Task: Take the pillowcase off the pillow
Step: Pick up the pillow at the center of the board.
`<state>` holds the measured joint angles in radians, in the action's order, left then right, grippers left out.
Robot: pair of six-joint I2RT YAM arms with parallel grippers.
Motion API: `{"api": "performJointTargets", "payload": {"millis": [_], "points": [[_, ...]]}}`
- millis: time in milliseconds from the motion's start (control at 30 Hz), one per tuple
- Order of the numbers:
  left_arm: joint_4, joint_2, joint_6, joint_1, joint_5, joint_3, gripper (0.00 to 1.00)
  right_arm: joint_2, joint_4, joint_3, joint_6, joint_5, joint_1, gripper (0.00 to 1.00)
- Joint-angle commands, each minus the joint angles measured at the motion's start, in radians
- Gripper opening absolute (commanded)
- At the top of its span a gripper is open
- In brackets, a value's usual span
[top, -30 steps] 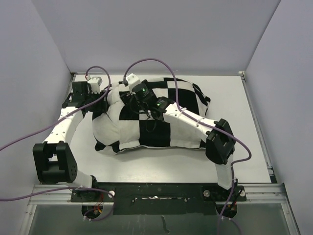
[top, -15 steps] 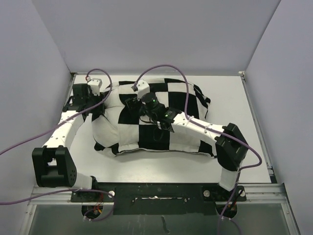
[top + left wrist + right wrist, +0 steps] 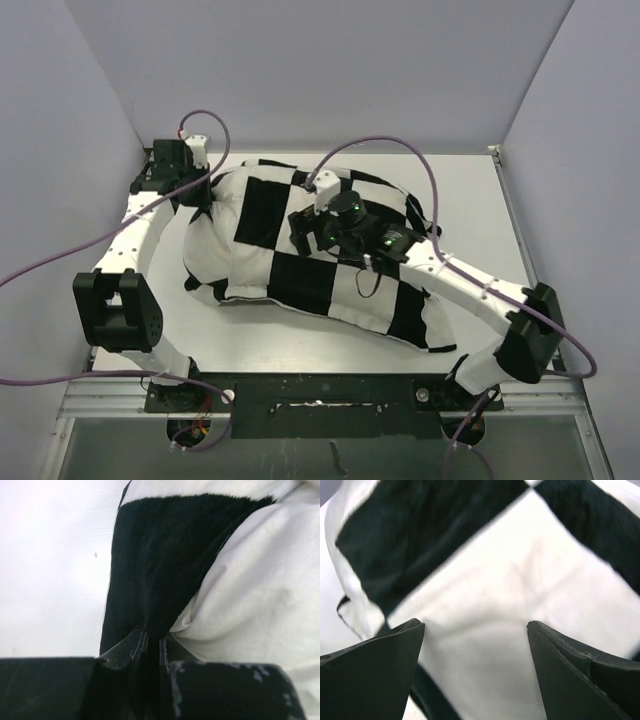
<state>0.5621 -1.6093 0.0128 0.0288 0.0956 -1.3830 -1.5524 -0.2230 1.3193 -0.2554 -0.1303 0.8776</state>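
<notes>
The black-and-white checkered pillowcase [image 3: 300, 270] lies bulging over the middle of the table, with the pillow inside it. My left gripper [image 3: 198, 192] is at its far-left corner. In the left wrist view this gripper [image 3: 152, 640] is shut on a fold of the black plush edge [image 3: 150, 570]. Smooth plain white fabric [image 3: 250, 610] beside the fold looks like the pillow. My right gripper [image 3: 300, 235] hovers over the top of the cover. Its jaws [image 3: 475, 625] stand open over a white square [image 3: 490, 595], gripping nothing.
The white table [image 3: 490, 210] is boxed in by grey walls at the left, back and right. Purple cables [image 3: 385, 145] loop above the pillow and off to the left. A metal rail [image 3: 330, 385] with the arm bases runs along the near edge.
My left gripper has shut on the pillowcase edge and moved toward the far-left corner. The right arm has swung rightward, and the covered pillow has turned, its right end now nearer.
</notes>
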Motion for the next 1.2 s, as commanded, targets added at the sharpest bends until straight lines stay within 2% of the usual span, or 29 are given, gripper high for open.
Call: {"api": "performJointTargets", "payload": {"millis": [0,200,333,467,533,700,767,900,1067,1167], "points": [[0.04,-0.001,-0.05,-0.03,0.095,-0.264,0.0,0.214,-0.22,-0.109,-0.036,0.034,-0.048,0.86],[0.131,-0.012,-0.086,0.003,0.22,-0.637,0.0,0.422,-0.343,-0.372,-0.135,-0.02,-0.045,0.79],[0.255,-0.06,-0.077,0.08,0.219,-0.907,0.0,0.478,-0.256,-0.522,-0.191,-0.002,-0.043,0.76],[0.348,-0.102,-0.069,0.184,0.223,-1.122,0.0,0.397,-0.12,-0.55,-0.205,0.033,-0.039,0.75],[0.352,-0.094,-0.064,0.237,0.242,-1.154,0.0,0.325,-0.029,-0.532,-0.199,0.052,-0.036,0.77],[0.35,-0.051,-0.056,0.362,0.28,-1.117,0.0,0.119,0.262,-0.43,-0.179,0.065,-0.02,0.82],[0.358,-0.041,-0.066,0.388,0.326,-1.1,0.0,0.011,0.383,-0.362,-0.172,0.08,-0.02,0.84],[0.362,-0.031,-0.088,0.417,0.435,-1.09,0.0,-0.136,0.52,-0.185,-0.125,0.085,-0.012,0.87],[0.443,-0.066,-0.049,0.462,0.449,-1.194,0.0,-0.232,0.817,-0.117,-0.038,0.024,-0.017,0.92],[0.476,-0.062,-0.036,0.467,0.473,-1.22,0.0,-0.298,0.804,-0.017,-0.023,0.045,-0.031,0.94]]}}
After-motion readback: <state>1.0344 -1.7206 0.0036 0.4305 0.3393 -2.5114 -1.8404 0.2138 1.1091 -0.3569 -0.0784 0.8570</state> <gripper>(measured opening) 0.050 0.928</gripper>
